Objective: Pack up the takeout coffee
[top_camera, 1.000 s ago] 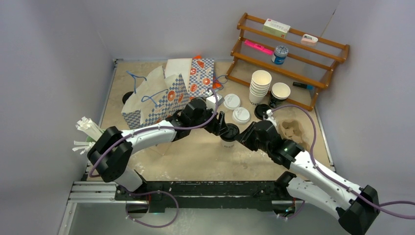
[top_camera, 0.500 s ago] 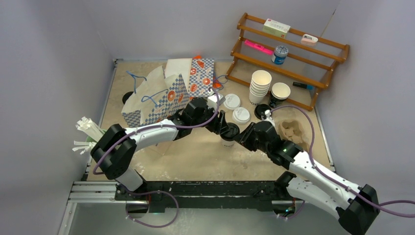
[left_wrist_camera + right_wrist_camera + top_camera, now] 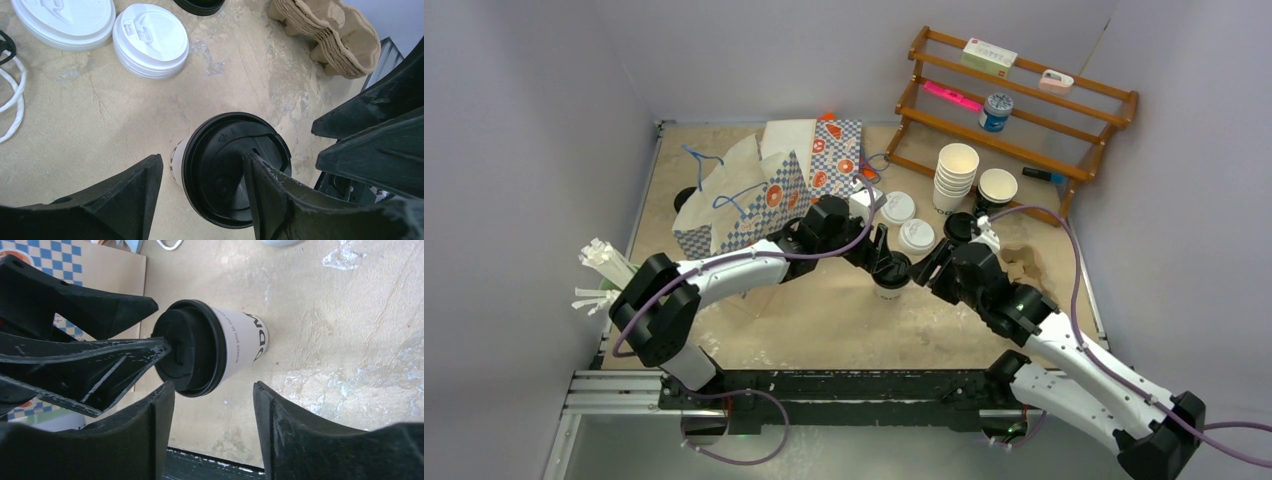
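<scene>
Top external shows us one lidded coffee cup point(image 3: 892, 274) standing upright on the bare tabletop point(image 3: 824, 320), about midway between the left and right edges and a little nearer the front edge than the back. The left gripper point(image 3: 880, 260) reaches it from the left side and the right gripper point(image 3: 928, 264) from the right, their tips close together at the cup. In the left wrist view we see the left jaws standing open astride the cup. One finger point(image 3: 135, 200) is clear of the cup wall, with tabletop showing between them, while the other crosses over the black lid point(image 3: 220, 170). We cannot tell whether that finger touches the lid, but nothing is clamped. In the right wrist view the right jaws are spread wide and hold nothing, and the cup lies just beyond their tips, not between them. We therefore judge the packing hardly begun. The cup is in neither the checked paper bags point(image 3: 744, 205) toward the back left corner nor the brown pulp cup carrier point(image 3: 1024, 265) near the right edge, and it stands apart from both. We see no other lidded cup, and we cannot see into the bags. As we read it, one gripper has yet to close on the cup, lift it and set it into its packing.
</scene>
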